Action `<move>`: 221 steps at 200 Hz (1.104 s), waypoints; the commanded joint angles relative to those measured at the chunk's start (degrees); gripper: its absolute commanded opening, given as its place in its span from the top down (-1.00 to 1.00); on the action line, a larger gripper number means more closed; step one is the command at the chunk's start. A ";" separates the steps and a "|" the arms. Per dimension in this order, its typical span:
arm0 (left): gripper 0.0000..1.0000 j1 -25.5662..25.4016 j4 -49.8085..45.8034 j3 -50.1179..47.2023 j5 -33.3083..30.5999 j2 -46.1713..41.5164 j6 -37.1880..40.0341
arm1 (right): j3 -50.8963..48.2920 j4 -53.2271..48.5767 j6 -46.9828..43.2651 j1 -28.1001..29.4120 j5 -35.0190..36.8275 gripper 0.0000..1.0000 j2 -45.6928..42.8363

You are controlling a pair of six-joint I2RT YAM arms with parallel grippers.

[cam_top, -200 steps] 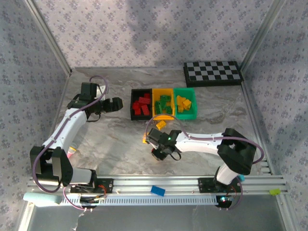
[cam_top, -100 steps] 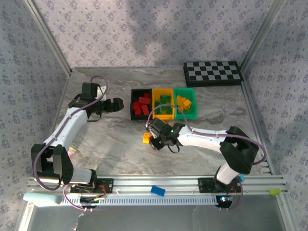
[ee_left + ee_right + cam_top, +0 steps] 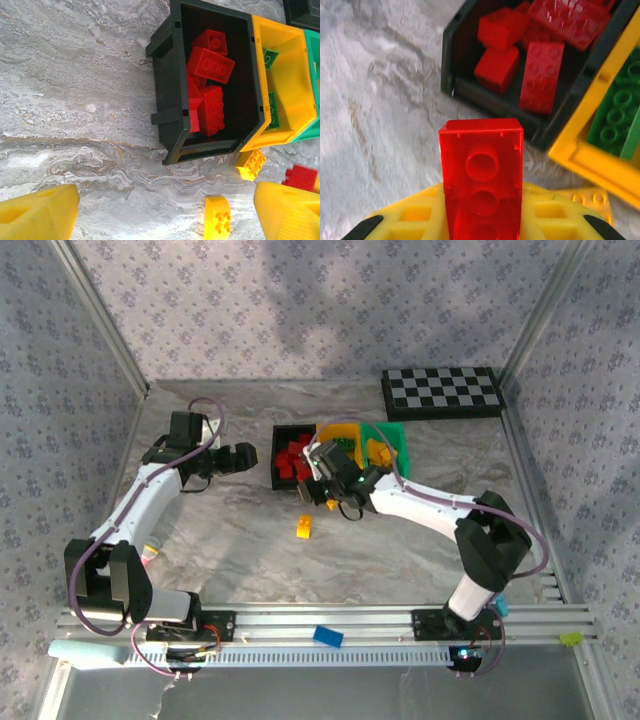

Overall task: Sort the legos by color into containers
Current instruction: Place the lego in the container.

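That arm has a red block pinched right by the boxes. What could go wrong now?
The right end effector grips the small red studded plastic brick by one end, so it might twist loose. The black plastic bin adjoins the yellow-orange plastic bin holding green bricks; a late release could drop it there.

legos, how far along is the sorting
Done: red bricks lie in the black bin and green bricks in the yellow bin. In hand: the right gripper is shut on a red brick just short of the black bin. Left: that brick must go in, and two loose yellow bricks lie on the table by the bins.
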 commanded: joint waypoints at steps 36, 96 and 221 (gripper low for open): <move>-0.80 0.42 1.16 0.42 1.83 -0.91 0.00 | 11.92 -0.40 -0.06 -3.54 -0.42 0.51 8.85; -0.80 0.44 1.39 0.39 2.36 -0.64 -0.24 | 23.91 -3.06 -0.38 -5.63 -0.73 0.51 19.14; -0.81 0.45 1.33 0.57 2.29 0.29 0.27 | 38.79 -6.75 2.72 -6.60 -3.40 0.44 31.66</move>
